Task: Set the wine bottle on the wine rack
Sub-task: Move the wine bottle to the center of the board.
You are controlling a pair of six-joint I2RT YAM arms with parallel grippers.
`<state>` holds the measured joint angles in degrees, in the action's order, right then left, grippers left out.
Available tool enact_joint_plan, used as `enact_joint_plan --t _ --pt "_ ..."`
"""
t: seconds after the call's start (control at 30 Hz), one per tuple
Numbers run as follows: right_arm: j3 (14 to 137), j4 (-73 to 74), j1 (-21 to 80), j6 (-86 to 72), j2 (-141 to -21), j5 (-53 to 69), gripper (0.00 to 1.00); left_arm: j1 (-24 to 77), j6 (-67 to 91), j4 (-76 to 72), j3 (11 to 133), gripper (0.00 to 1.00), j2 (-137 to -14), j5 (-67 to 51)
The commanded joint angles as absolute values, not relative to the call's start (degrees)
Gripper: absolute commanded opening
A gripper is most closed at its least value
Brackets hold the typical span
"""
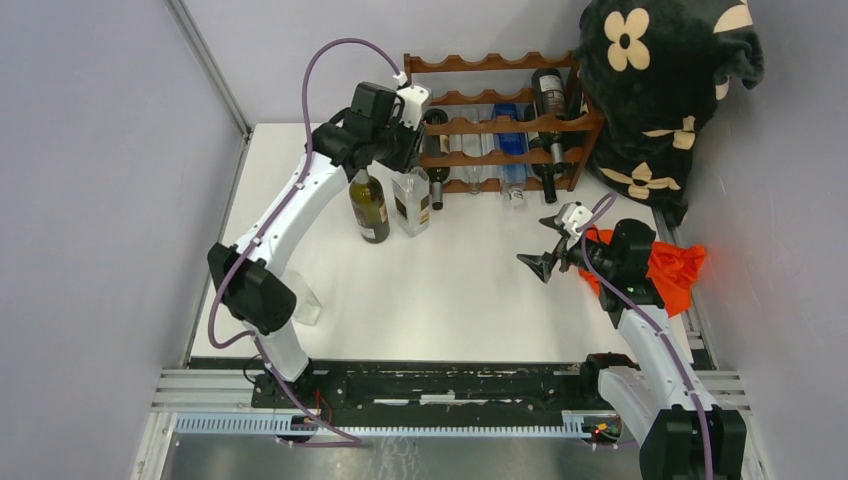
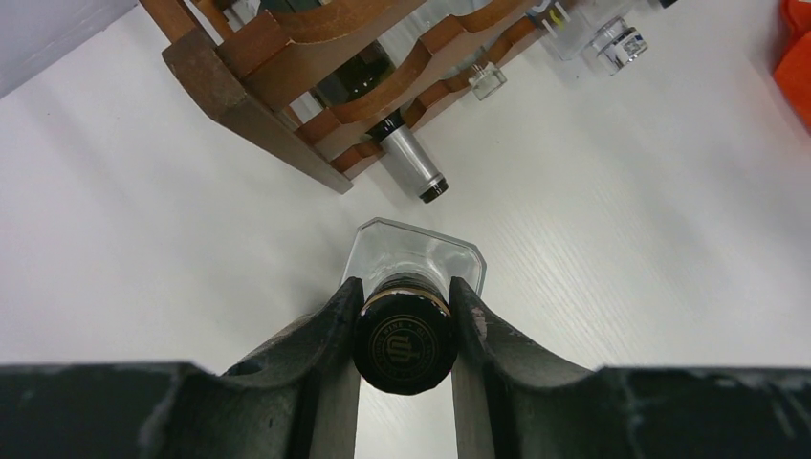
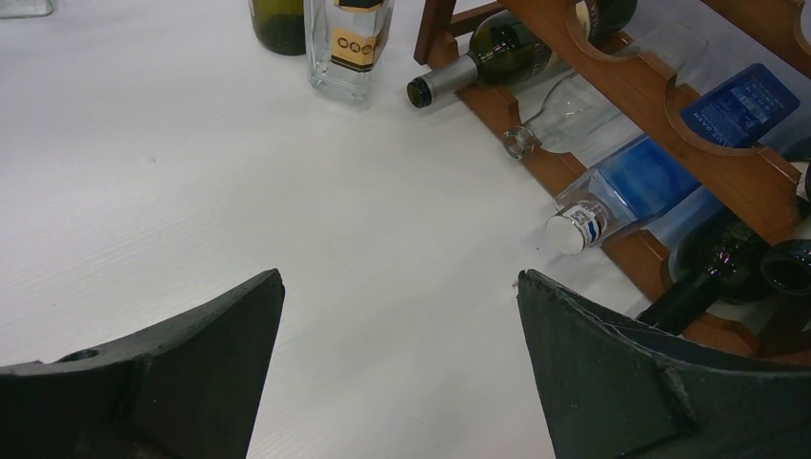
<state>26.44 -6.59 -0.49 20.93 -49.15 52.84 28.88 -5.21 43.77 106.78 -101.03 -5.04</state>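
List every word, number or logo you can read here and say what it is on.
Nothing reads clearly.
Cap of the clear square bottle: embossed emblem ringed by lettering, too small to read.
Label on the clear square bottle: three rings, text blurred.
Label on the blue bottle: print blurred.

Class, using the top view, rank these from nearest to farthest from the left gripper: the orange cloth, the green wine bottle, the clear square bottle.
1. The clear square bottle, gripped at its cap by the left gripper.
2. The green wine bottle, standing just beside it.
3. The orange cloth, far across at the right edge.
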Motion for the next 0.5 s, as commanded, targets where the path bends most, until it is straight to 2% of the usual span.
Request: enact_joint_plan --t 0.0,0.23,0.47 --pt "27.2 -7.8 -0.3 21.6 -49.3 52.8 0.98 30.1 -6.7 37.4 108.2 0.02 -93.3 -9.1" --pt "27.3 -7.9 -0.3 21.6 -49.5 54.1 0.98 36.3 -6.8 37.5 103.8 0.02 -88.2 -10.4" --pt "27.5 -8.0 -0.3 21.4 -49.7 54.0 0.98 47.2 -3.8 35.4 97.4 0.02 -84.5 -6.8"
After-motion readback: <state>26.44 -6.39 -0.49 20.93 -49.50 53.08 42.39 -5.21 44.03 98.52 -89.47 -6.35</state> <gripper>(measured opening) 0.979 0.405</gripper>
